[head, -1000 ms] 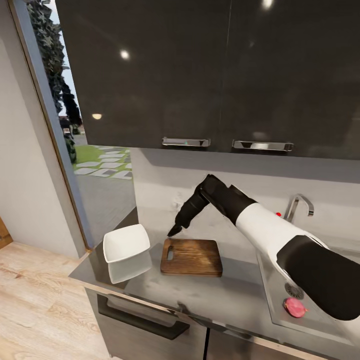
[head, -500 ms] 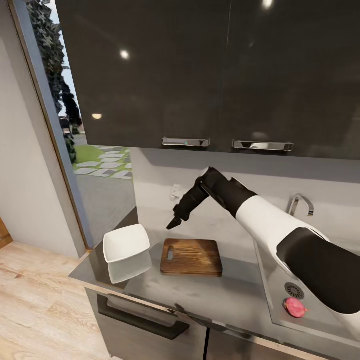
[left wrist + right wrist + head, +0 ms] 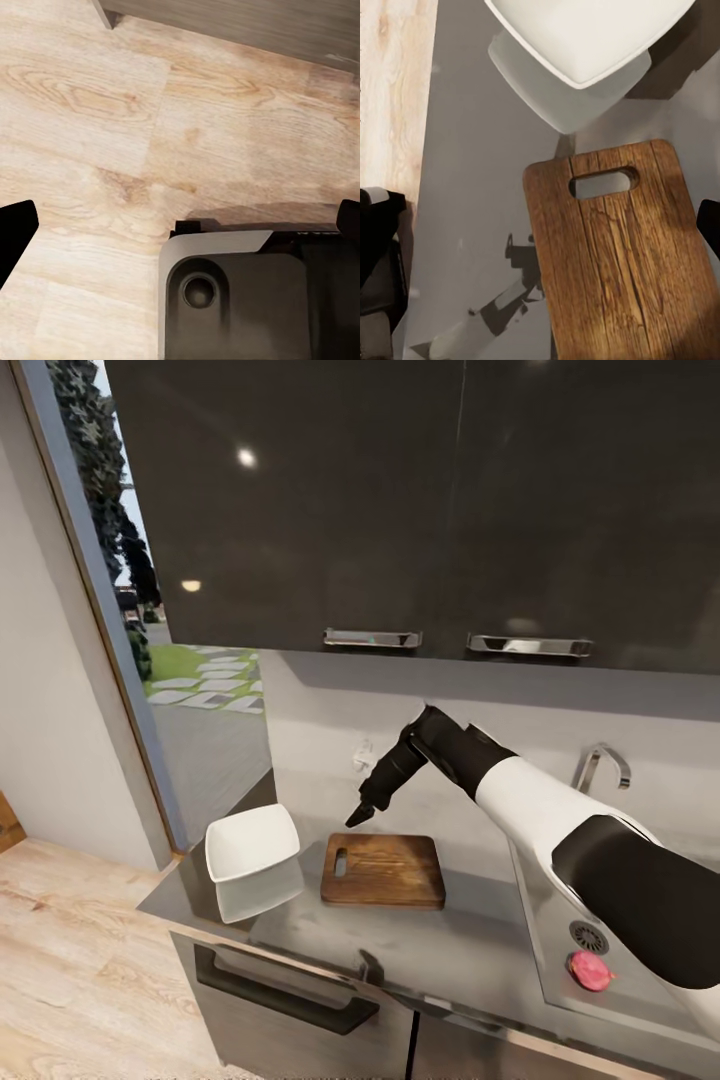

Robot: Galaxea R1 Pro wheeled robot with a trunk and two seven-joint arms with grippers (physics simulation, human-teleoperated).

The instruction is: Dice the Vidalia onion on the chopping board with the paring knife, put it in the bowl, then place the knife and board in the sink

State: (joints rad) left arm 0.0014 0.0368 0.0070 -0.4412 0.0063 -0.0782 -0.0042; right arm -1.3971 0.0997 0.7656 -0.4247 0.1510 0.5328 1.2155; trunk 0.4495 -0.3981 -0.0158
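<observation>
Dark glossy cabinets (image 3: 400,500) are looming over the countertop (image 3: 440,950), where the right arm is dipping back toward the chopping board's handle end after lifting half a second ago, so it's probably lining up a reach while the onion (image 3: 590,970) is still sitting in the sink (image 3: 560,980). Chopping board (image 3: 383,870) is lying flat just beside the white bowl (image 3: 252,844), long axis along the counter, handle slot pointing at the bowl. Right gripper (image 3: 357,818) is hovering empty; can't tell its gap, while the left gripper's (image 3: 180,225) fingertips are sitting wide apart over the wood floor (image 3: 112,112).

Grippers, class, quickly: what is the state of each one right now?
Left gripper: open, holding nothing.
Right gripper: cannot be told; it hangs above the chopping board.
</observation>
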